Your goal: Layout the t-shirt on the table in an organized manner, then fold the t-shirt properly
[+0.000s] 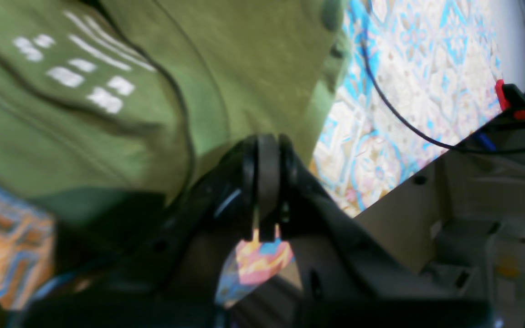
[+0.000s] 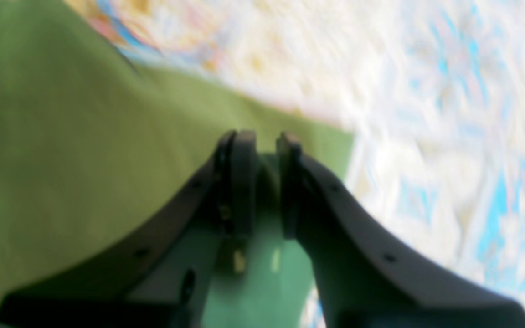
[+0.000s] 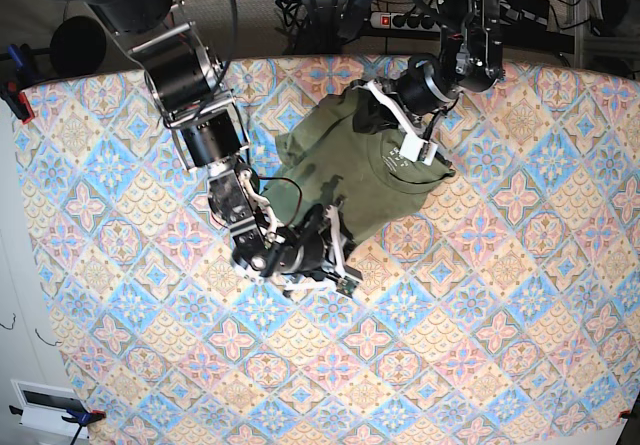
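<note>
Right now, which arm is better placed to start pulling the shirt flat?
Right, probably. Its fingers are pinched on the t-shirt's near edge with bare table beside it to drag across. The left gripper sits shut by the collar, apparently holding cloth too.

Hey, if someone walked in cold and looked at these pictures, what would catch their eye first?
The crumpled green t-shirt bunched up in the upper middle of the loud blue, pink and cream tiled table. Two black arms meet it: the left hand at its edge near the neck label, the right hand closed on its lower edge.
</note>
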Robot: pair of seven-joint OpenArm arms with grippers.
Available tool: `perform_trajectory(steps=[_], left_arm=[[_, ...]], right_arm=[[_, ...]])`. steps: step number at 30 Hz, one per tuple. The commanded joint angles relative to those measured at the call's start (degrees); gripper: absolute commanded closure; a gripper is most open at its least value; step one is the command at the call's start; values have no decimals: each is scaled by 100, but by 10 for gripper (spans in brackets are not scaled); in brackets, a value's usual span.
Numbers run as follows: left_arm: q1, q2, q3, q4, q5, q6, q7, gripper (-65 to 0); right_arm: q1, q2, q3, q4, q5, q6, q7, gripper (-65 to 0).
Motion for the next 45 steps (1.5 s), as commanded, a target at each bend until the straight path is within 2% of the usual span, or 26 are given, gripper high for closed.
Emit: perform_trajectory(steps=[1, 6, 10, 15, 20, 26, 29, 31, 35, 39, 45], left_arm=[[-24, 10, 64, 59, -91, -41, -146, 0], [-129, 10, 284, -223, 23, -23, -172, 0], [-332, 10, 442, -706, 14, -23, -181, 0], [-376, 10, 469, -733, 41, 3, -366, 0], [-376, -16, 451, -741, 331, 12, -366, 0], [-376, -25, 451, -733, 876, 12, -357, 0], [-463, -139, 469, -733, 1113, 3, -348, 0], [-587, -289, 469, -741, 1122, 3, -348, 0], [-806, -500, 469, -741, 1157, 3, -339, 0], [-1035, -728, 469, -821, 1166, 3, -339, 0], [-1474, -834, 486, -1278, 1166, -6, -339, 0]], right_arm=[[286, 2, 25, 39, -108, -29, 129, -86], [330, -104, 25, -93, -653, -29, 357, -87], [330, -121, -36, -612, -1224, -29, 595, -86], [330, -121, -669, -902, -1242, -29, 700, -86], [303, -42, -801, -884, -1242, -29, 516, -86], [250, 573, -818, -23, -1242, -29, 102, -86], [-110, 644, -810, 452, -1242, -29, -153, -86], [-303, 670, -783, 689, -1242, -29, -311, -86], [-418, 1066, -792, 1182, -1242, -29, -478, -86], [-857, 1303, -783, 1700, -1233, -29, -680, -86], [-1253, 1681, -775, 2553, -1233, -29, -1014, -86]])
